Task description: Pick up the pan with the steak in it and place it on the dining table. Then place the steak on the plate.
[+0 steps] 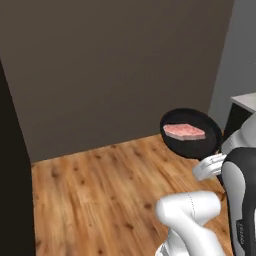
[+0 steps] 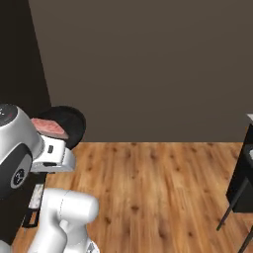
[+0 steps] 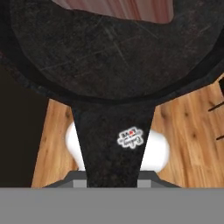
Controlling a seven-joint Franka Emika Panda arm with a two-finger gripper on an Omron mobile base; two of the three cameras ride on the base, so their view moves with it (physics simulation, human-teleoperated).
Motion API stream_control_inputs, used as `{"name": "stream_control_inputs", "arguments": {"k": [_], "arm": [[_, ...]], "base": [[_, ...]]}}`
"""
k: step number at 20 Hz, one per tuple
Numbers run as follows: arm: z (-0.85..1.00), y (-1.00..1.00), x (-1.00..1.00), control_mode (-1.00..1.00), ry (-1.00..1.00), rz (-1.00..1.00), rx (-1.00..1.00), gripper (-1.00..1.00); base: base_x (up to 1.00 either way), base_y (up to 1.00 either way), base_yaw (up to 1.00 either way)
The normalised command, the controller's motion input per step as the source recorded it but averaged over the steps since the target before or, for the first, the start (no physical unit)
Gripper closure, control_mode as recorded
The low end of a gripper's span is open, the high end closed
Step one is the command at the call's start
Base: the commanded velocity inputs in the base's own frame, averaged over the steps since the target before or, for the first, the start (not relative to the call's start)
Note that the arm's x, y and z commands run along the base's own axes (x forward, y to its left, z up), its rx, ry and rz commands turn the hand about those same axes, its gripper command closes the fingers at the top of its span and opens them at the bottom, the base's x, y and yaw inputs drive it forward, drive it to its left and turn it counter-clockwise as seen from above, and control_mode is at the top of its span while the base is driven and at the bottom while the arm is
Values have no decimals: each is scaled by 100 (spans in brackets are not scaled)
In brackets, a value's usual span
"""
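Wood floor (image 1: 100, 190) and dark wall (image 1: 115, 65) surround the pan (image 1: 192, 134), carried mid-air above the floor; a pale dining table (image 1: 245, 101) corner shows just right of the pan. Steak (image 1: 184, 131) lies flat inside the pan; gripper is clamped on the pan handle (image 3: 114, 140), fingertips hidden. Transport step underway; next likely needs reaching the table and setting the pan down level.

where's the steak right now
The steak lies in the pan, which the gripper holds by its handle, up over the wooden floor. It's right of centre in the left base view, and at the left edge of the right base view.
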Motion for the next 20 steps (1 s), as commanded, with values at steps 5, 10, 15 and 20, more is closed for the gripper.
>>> {"name": "stream_control_inputs", "arguments": {"k": [5, 10, 15, 20], "arm": [[0, 0, 0, 100, 0, 0, 0, 100], [0, 0, 0, 100, 0, 0, 0, 100], [0, 0, 0, 100, 0, 0, 0, 100], [0, 0, 0, 100, 0, 0, 0, 100]], "base": [[5, 2, -50], [0, 0, -50], [0, 0, -50], [0, 0, -50]]}}
